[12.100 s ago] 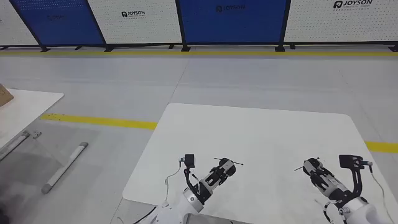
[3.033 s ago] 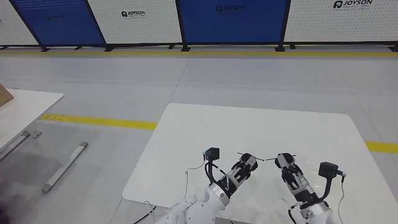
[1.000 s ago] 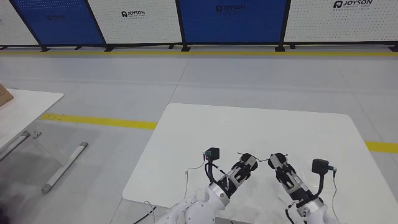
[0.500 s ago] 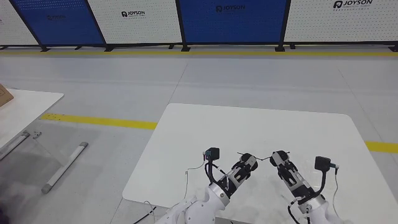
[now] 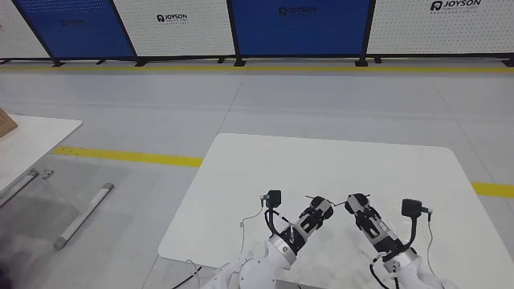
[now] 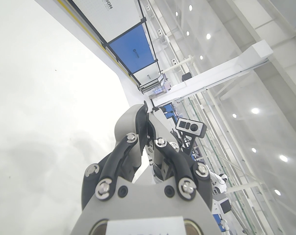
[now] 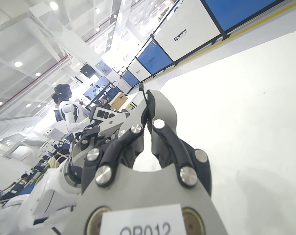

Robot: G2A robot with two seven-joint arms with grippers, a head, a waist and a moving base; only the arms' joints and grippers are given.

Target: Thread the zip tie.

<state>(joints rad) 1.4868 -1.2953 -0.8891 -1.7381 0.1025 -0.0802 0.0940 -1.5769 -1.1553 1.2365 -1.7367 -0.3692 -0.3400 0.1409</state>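
Zip tie [image 7: 143, 96]: black and thin, held between both pincers over the near part of the white table [image 5: 321, 160], roughly mid-width.

Right gripper [image 7: 147, 99]: fingers were pressed together on the zip tie. In the right wrist view a short length with a small blocky end stuck out past the fingertips.

Left gripper [image 6: 146, 110]: fingers were likewise closed, pinching a black strip of the tie that ran between the pads. Its end poked just beyond the tips.

Top view: the two grippers sat tip to tip, near each other, with a thin dark line bridging the small gap between them. Whether the tail had entered the head could not be told; the detail was too small.

Arms: both came in from the near edge of the table. The left one angled toward the right and the right one angled toward the left, so they met in a shallow V.

Table: plain white top with rounded corners.

Surroundings: a row of blue and white partition panels [image 5: 301, 12] stood along the far side of the room. A yellow floor line [image 5: 128, 157] passed behind the table. The corner of a second white table [image 5: 32, 140] lay off to the left.
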